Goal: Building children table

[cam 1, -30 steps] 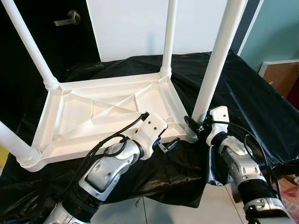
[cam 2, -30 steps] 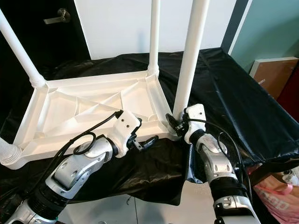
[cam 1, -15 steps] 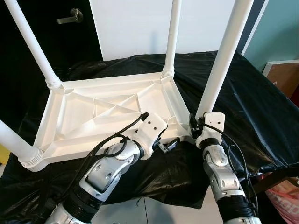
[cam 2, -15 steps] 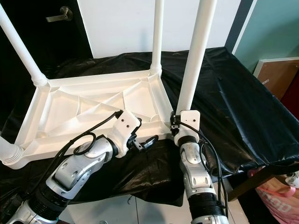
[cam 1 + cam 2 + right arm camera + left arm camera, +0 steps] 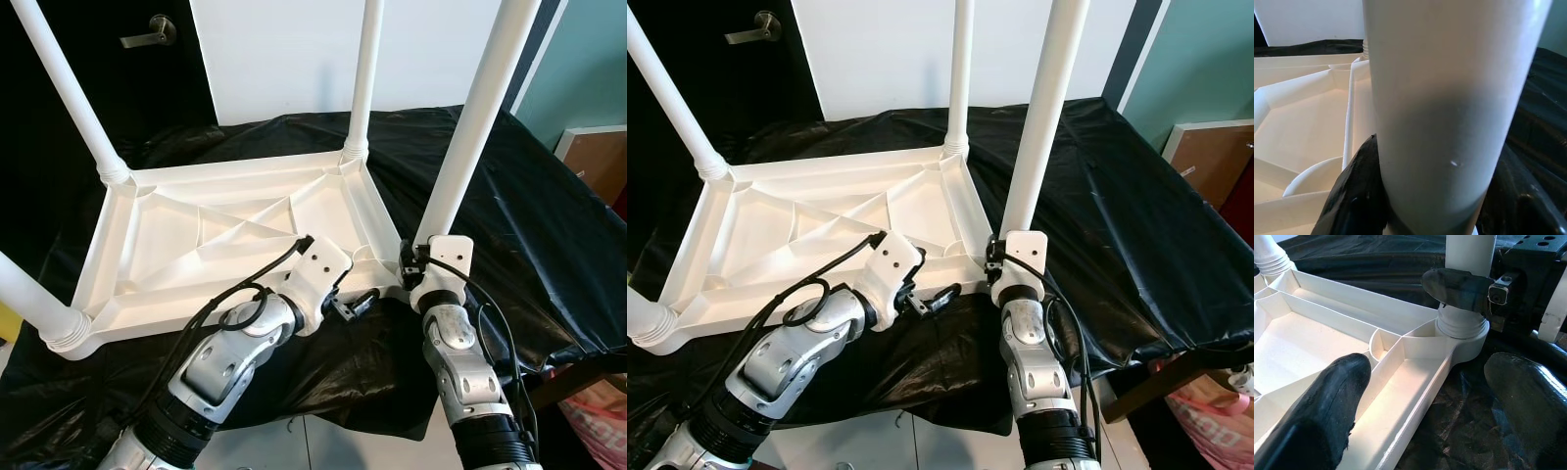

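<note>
— Silver at the bottom of the frame: what are the two arms doing?

— The left gripper (image 5: 355, 304) sits low and centre, at the near rim of the upturned white table top (image 5: 167, 259). Its fingers (image 5: 1327, 421) are spread, one over the ribbed underside and one over the black cloth (image 5: 529, 225) outside the rim, nipping nothing. Whether the inner pad touches the plastic I can't quite tell.

— And the other one?

— The right gripper (image 5: 413, 266), lower centre-right, is at the foot of the near right leg (image 5: 468, 127), just above its threaded socket at the table's corner. In the right wrist view the dark fingers (image 5: 1354, 196) lie on either side of the white tube, pressed against it, so it pinches the leg.

— Where does the table lie?

— It lies upside down on the black cloth, across the left and middle of the frame, legs pointing up. The near left leg (image 5: 29, 299) runs out at the left edge; the far left leg (image 5: 69, 93) slants toward the upper left corner; the far right leg (image 5: 364, 73) rises at top centre.

— Anything behind?

— A white wall panel (image 5: 284, 49) top centre, a dark door with a metal handle (image 5: 147, 34) upper left, a teal wall (image 5: 588, 69) upper right.
</note>
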Available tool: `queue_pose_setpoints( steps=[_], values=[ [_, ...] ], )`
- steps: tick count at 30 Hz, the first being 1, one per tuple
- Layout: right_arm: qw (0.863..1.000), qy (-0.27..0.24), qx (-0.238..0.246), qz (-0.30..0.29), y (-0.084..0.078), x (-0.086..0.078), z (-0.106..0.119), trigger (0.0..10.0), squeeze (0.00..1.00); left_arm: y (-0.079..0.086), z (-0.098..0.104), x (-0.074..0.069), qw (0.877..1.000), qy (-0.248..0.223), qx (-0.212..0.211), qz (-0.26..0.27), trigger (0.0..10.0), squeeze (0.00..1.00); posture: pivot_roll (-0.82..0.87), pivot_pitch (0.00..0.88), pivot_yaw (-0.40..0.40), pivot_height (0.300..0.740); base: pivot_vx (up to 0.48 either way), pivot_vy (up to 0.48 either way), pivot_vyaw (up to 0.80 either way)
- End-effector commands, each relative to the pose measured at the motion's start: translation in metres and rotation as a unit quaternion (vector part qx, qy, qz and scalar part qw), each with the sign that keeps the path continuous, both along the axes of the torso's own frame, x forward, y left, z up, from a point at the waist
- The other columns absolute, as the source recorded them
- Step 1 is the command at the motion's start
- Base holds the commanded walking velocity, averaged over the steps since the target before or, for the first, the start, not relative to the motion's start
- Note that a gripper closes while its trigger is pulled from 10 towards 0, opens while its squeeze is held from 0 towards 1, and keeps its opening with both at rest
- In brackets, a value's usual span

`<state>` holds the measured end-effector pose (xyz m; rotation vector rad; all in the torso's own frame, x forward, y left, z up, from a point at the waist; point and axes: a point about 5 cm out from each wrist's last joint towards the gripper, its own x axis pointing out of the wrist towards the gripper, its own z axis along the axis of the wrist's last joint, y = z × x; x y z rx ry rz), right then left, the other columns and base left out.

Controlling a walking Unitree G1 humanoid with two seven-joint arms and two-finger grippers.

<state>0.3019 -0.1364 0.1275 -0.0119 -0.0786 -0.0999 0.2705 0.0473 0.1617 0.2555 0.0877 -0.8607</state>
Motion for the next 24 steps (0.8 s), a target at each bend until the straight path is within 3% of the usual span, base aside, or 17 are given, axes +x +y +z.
queue_pose_setpoints(
  steps=[1,6,7,16,19,23,24],
  values=[
    [0.999,0.039,-0.014,-0.024,-0.011,-0.005,-0.016,10.0,0.0,0.001,-0.005,-0.001,1.0,0.009,0.006,-0.023,10.0,0.0,-0.09,0.043,-0.019,0.74,0.0,0.0,0.0],
    [0.999,0.03,-0.021,-0.015,-0.015,-0.004,-0.012,10.0,0.0,0.0,-0.005,-0.001,1.0,0.008,0.005,-0.023,10.0,0.0,-0.09,0.038,-0.021,0.74,0.0,0.0,0.0],
    [0.999,0.026,-0.022,-0.01,-0.016,-0.004,-0.011,10.0,1.0,0.0,-0.005,-0.001,1.0,0.008,0.006,-0.023,10.0,0.0,-0.09,0.037,-0.022,0.74,0.0,0.0,0.0],
    [0.999,0.003,-0.017,0.049,-0.028,-0.005,-0.005,10.0,1.0,0.001,-0.006,-0.001,1.0,0.008,0.007,-0.023,10.0,0.0,-0.09,0.029,-0.022,0.74,0.0,0.0,0.0],
    [0.991,-0.007,-0.014,0.13,-0.036,-0.007,-0.001,10.0,1.0,0.001,-0.007,-0.001,1.0,0.008,0.009,-0.024,10.0,0.0,-0.09,0.026,-0.017,0.74,0.0,0.0,0.0],
    [0.986,-0.001,-0.014,0.164,-0.039,-0.008,-0.002,10.0,1.0,0.001,-0.006,-0.001,1.0,0.007,0.009,-0.025,10.0,0.0,-0.1,0.024,-0.014,0.74,0.0,0.0,0.0],
    [0.982,0.002,-0.019,0.187,-0.04,-0.008,-0.003,10.0,0.78,0.0,-0.006,-0.001,1.0,0.007,0.01,-0.026,10.0,0.0,-0.1,0.022,-0.01,0.74,0.0,0.0,0.0]
  ],
)
